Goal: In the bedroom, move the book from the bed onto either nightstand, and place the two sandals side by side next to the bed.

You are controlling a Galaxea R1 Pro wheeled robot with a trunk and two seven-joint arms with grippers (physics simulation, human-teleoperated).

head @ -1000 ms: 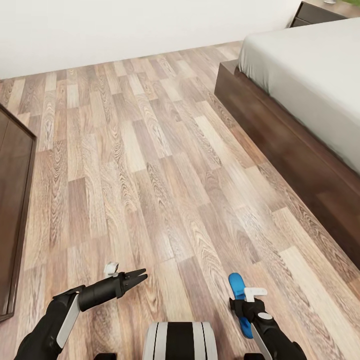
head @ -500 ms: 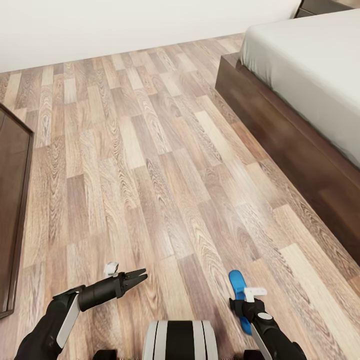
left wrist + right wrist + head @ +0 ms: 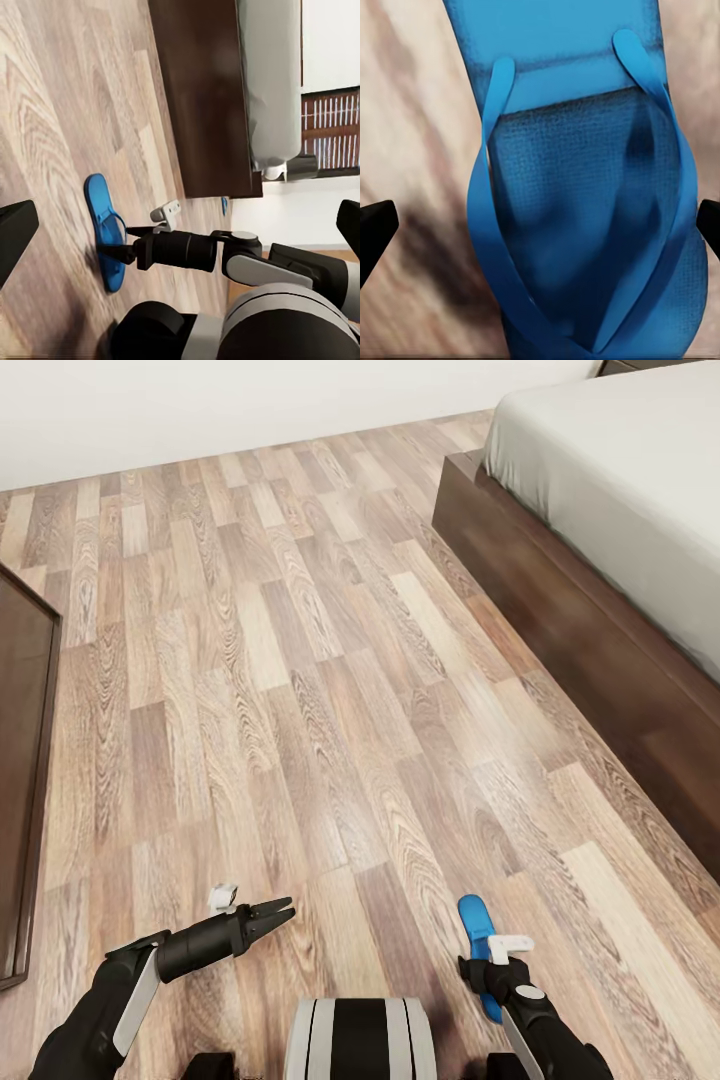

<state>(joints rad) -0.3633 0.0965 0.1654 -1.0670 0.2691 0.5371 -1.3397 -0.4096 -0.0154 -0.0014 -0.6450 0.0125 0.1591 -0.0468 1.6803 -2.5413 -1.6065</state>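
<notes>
Light wood-plank floor (image 3: 300,690) of the bedroom runs fwd from the robot, white wall at the far end. Nearest, low in the head view: the right gripper (image 3: 487,967) is open over a blue sandal (image 3: 478,940) on the floor, sole lengthwise ahead of the wrist, toe pointing back towards the robot. Its wrist cam looks straight down onto the thong straps (image 3: 585,225), w/ the fingertips apart on either side of the sandal; the sandal is seen lying on the floor in the left wrist view (image 3: 105,232). Not held yet, likely due for transport to the bedside.

Left gripper (image 3: 270,915) is beside it, across the base, fingers wide open, nothing between them; idle.

Ahead and to the right gripper's side: the bed (image 3: 560,610), dark frame, grey mattress. A long dark cabinet (image 3: 25,780) sits off the left gripper's side. A small blue speck near the bed's corner (image 3: 224,204) may be the 2nd sandal; too small to tell.
</notes>
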